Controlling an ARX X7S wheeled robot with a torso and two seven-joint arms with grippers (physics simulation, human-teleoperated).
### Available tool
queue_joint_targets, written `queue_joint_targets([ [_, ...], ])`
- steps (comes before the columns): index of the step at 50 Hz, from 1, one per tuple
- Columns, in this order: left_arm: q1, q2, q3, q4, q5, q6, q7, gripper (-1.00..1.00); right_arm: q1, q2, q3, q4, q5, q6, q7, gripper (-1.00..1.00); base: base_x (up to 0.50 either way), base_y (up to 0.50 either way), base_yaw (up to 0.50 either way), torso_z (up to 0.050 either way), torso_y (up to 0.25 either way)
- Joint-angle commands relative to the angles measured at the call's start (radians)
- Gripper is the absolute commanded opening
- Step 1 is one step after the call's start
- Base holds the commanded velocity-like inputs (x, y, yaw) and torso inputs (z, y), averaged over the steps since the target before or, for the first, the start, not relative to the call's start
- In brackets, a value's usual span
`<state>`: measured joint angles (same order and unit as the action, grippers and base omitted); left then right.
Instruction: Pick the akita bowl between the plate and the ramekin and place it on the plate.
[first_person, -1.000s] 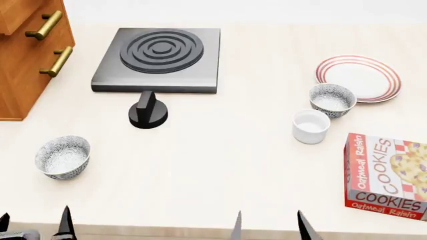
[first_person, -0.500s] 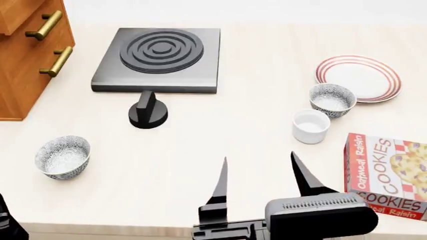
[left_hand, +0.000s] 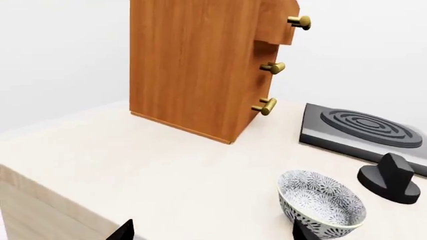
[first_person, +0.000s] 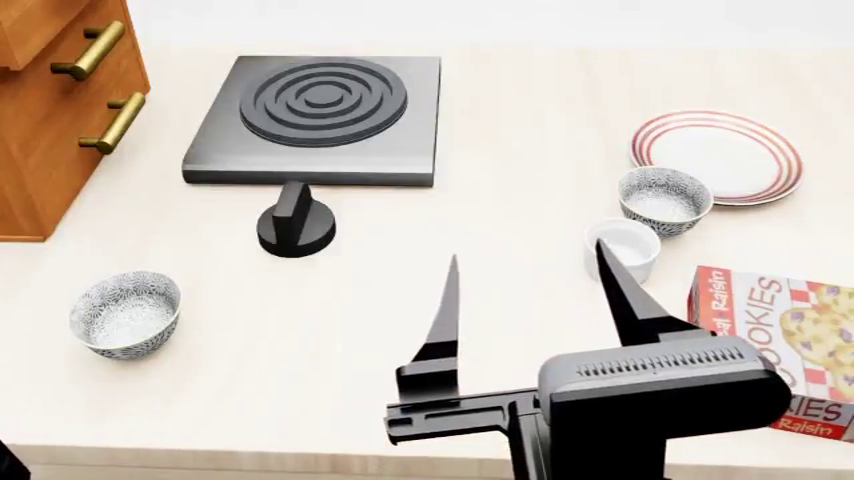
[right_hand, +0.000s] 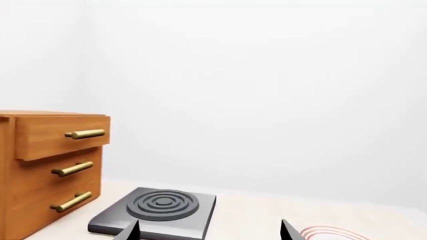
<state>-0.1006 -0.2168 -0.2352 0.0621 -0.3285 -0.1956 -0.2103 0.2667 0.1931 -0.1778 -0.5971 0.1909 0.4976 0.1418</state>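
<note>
In the head view the akita bowl (first_person: 665, 199) stands upright at the right of the frame, mouth up, round and so with no long axis to speak of. It sits between the plate (first_person: 718, 156), above and right of it and seemingly touching its rim, and the ramekin (first_person: 617, 247), just below and left. The right gripper (first_person: 523, 292) stands in the lower middle, its two dark fingers spread wide with nothing between them; one fingertip overlaps the ramekin in the picture. Its body hides part of the cookie box (first_person: 790, 338) at lower right. A twin speckled bowl (first_person: 126, 313) lies at lower left, well apart from the hotplate (first_person: 320, 118), the black knob (first_person: 295, 221) and the wooden drawer unit (first_person: 60, 100).

The left wrist view shows that twin bowl (left_hand: 321, 205) near the bottom edge. Only two dark fingertips (left_hand: 124, 231) of the left gripper (left_hand: 212, 232) show, set wide apart and empty.

The right wrist view is mostly blank wall; the plate (right_hand: 331, 232) is a cut-off sliver of red rings, and the akita bowl is out of sight there.
</note>
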Motion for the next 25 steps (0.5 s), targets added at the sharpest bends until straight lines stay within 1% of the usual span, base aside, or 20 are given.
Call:
queue_joint_targets([
  [1, 0.002, -0.004, 0.004, -0.01, 0.004, 0.011, -0.006, 1.0, 0.006, 0.005, -0.002, -0.002, 0.023, 0.005, -0.004, 1.0, 0.0, 0.0, 0.0, 0.0, 0.0],
  [18, 0.002, -0.008, 0.013, -0.017, 0.005, 0.02, -0.012, 1.0, 0.005, 0.009, 0.009, 0.007, 0.064, 0.019, -0.004, 1.0, 0.0, -0.04, 0.0, 0.0, 0.0],
  [25, 0.004, -0.011, 0.015, -0.01, 0.003, 0.016, -0.016, 1.0, 0.005, 0.012, 0.008, 0.009, 0.068, 0.015, 0.0, 1.0, 0.0, -0.16, 0.0, 0.0, 0.0],
])
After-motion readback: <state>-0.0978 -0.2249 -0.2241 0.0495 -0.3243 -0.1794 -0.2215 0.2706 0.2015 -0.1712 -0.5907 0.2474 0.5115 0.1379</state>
